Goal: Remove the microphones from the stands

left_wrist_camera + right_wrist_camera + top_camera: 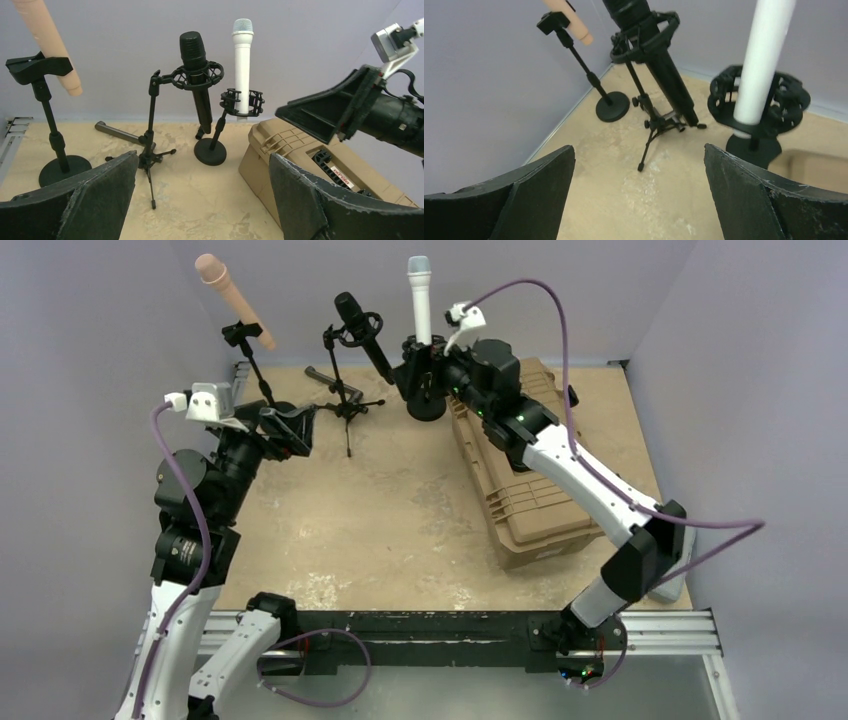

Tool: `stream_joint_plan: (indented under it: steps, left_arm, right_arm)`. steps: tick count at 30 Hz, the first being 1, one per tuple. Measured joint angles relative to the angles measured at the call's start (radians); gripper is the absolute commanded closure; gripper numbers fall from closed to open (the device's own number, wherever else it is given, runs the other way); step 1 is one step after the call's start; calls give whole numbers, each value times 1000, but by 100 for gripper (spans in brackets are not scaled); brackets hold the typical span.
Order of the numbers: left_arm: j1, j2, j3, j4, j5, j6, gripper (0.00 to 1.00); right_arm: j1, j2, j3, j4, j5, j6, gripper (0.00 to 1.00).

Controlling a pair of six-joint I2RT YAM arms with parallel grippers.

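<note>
my left gripper (pixel 202 165) and right gripper (pixel 639 150) gape wide over the scuffed tan table (pixel 380 520), lilac walls (pixel 100 320) on three sides.

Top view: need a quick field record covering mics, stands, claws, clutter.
peach mic: tilted, clipped on left stand
black mic: tilted, in shock mount on tripod
white mic: upright, in shock mount on right stand
left claw: open, empty
right claw: open, empty, close to white mic
case: tan, right side, under right arm
rod: lying behind tripod
mics off stands: none
</note>
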Motion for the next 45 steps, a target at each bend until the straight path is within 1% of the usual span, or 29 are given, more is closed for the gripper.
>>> stream_joint_plan:
  steps: [3, 7, 13, 17, 19, 23, 28, 31, 37, 43, 45]
  left_arm:
    - [0, 2, 0, -1, -8, 3, 0]
    - [0, 5, 0, 0, -13, 6, 0]
    - [0, 23, 0, 0, -4, -3, 0]
    - [0, 31, 0, 0, 8, -10, 0]
    - [0, 32, 0, 0, 13, -12, 0]
    - [0, 33, 0, 1, 23, -19, 0]
    - [0, 35, 0, 1, 30, -26, 0]
    - [0, 36, 0, 1, 32, -29, 0]
    - [0, 40, 0, 1, 40, -30, 0]
    - [0, 45, 0, 1, 42, -36, 0]
    - [1, 47, 0, 1, 43, -37, 0]
  right_arm:
    - [16, 109, 135, -20, 25, -39, 1]
    - [7, 234, 325, -60, 92, -78, 1]
    - [-3, 352, 512, -116, 237, -113, 3]
    - [-23, 430, 615, -142, 275, -116, 6]
    - [-43, 462, 645, -153, 274, -114, 8]
    - [-85, 518, 683, -163, 262, -110, 17]
    - [-116, 585, 731, -163, 233, -106, 19]
    - [-116, 618, 760, -156, 217, -108, 23]
    - [-112, 651, 774, -125, 201, -115, 38]
    - [-113, 667, 776, -90, 182, -128, 49]
    - [-113, 667, 776, -87, 180, -130, 56]
